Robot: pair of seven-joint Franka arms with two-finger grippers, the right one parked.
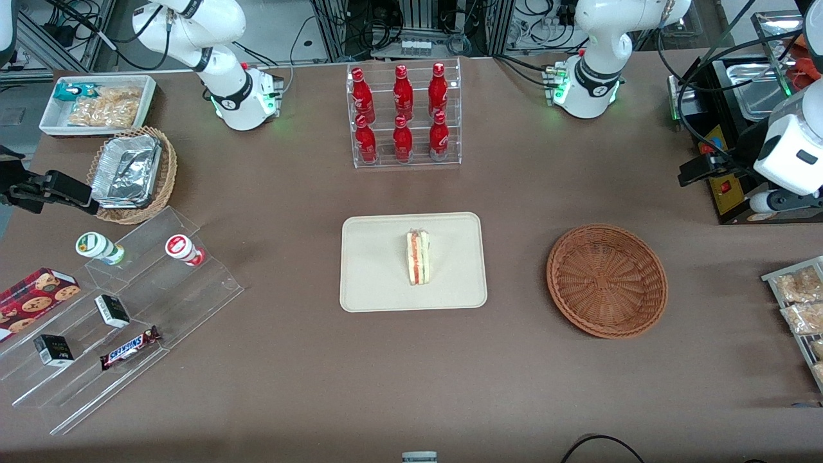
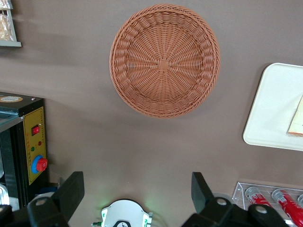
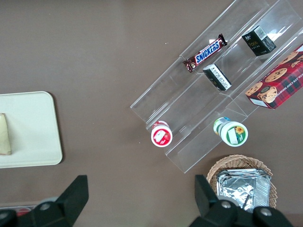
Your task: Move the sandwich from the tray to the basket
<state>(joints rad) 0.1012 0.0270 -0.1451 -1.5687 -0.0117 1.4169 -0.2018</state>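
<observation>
Front view shows me the sandwich (image 1: 418,258) on the tray (image 1: 373,276), the wicker basket (image 1: 607,281) beside it; my left tool (image 1: 687,176), spread wide, hangs near the black-and-yellow appliance (image 1: 729,200).

We see a brown desk (image 1: 386,373) carrying a white tray (image 1: 379,263), with a reddish wicker basket (image 1: 607,281) beside it towards the working arm's end. Farther from the front camera than the tray, we find a clear rack (image 1: 416,165) between two white arm bases (image 1: 588,87). At the parked arm's end we have a clear stepped stand (image 1: 186,302), a paler round basket (image 1: 168,167) and a white bin (image 1: 83,130); at the working arm's end, a black-and-yellow machine (image 1: 726,198) and a pale rack (image 1: 786,268)
</observation>
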